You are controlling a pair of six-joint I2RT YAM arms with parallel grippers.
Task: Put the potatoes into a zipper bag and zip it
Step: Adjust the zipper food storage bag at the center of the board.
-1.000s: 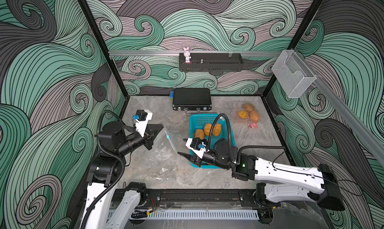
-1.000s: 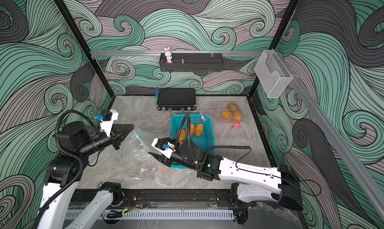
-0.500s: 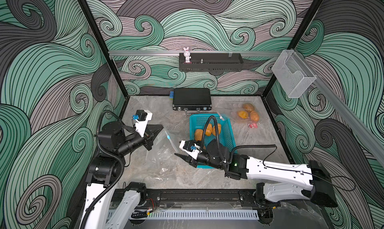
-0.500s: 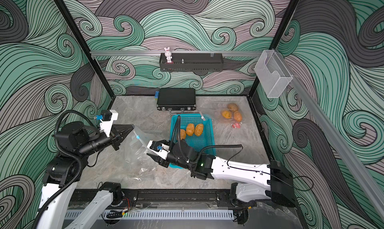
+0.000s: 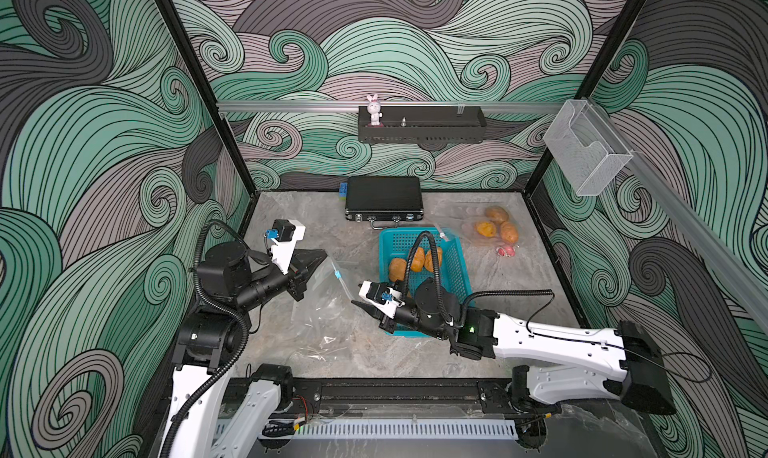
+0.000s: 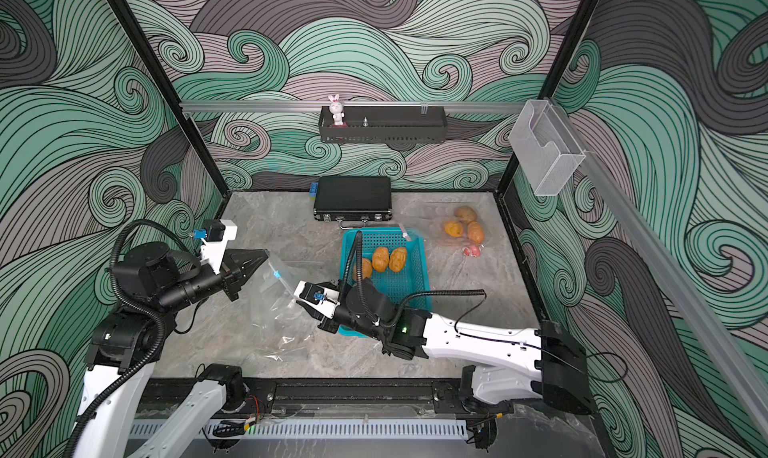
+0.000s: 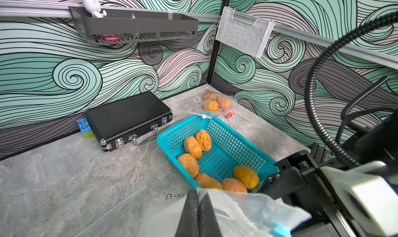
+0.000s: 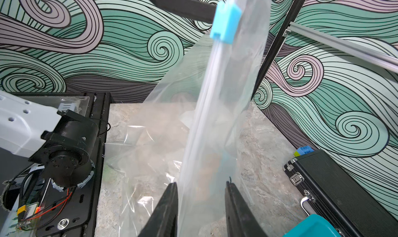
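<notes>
Right gripper (image 8: 201, 183) swings in, jaws narrowing astride the zipper bag (image 8: 215, 96) that left gripper (image 5: 320, 255) pinches tight: mouth soon spread for potatoes (image 6: 380, 259).

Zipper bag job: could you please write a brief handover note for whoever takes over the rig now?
Left hand: shut on the zipper bag's top edge, holding it up.
Right hand: open, straddling the zip strip.
Potatoes: six in the teal basket; three in another bag at the far corner; none seen in the held bag.
Done: bag picked up by its top.
Left: spread its mouth, load the potatoes, zip.
</notes>
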